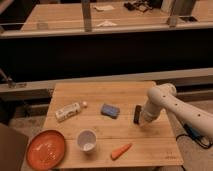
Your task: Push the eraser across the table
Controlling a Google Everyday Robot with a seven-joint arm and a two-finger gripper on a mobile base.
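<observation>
The eraser [136, 113], a small flat black block, lies on the right part of the light wooden table [100, 95]. My white arm reaches in from the right, and its gripper [144, 118] sits low at the eraser's right side, touching or almost touching it; it is shut with nothing held. The arm's wrist hides the fingertips. A blue-grey block [109, 110] lies a little to the left of the eraser.
A white bottle [68, 111] lies on its side at the left. A white cup [87, 140] stands near the front, an orange plate [46, 149] at the front left corner, a carrot [121, 150] at the front. Railings and another table stand behind.
</observation>
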